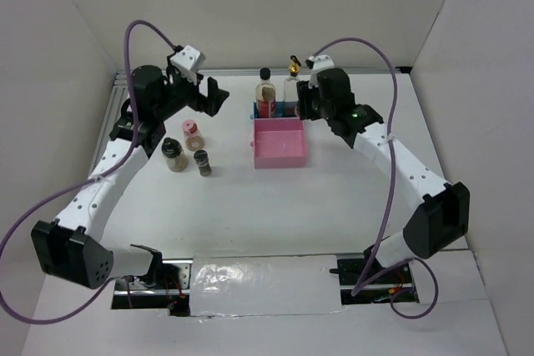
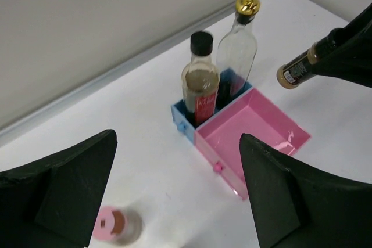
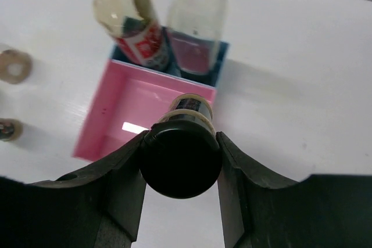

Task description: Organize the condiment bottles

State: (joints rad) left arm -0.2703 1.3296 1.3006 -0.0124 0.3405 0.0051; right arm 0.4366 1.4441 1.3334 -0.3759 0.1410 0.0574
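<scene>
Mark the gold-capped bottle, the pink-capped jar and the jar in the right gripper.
gold-capped bottle [image 2: 237,50], left wrist view, on the clear glass body.
pink-capped jar [image 2: 109,223], left wrist view, on the pink cap's top.
held jar [image 3: 180,160], right wrist view, on its dark cap.

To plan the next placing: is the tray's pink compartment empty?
Empty. The pink compartment shows only its bare floor. The jar in the right gripper is held in the air, not inside it.
</scene>
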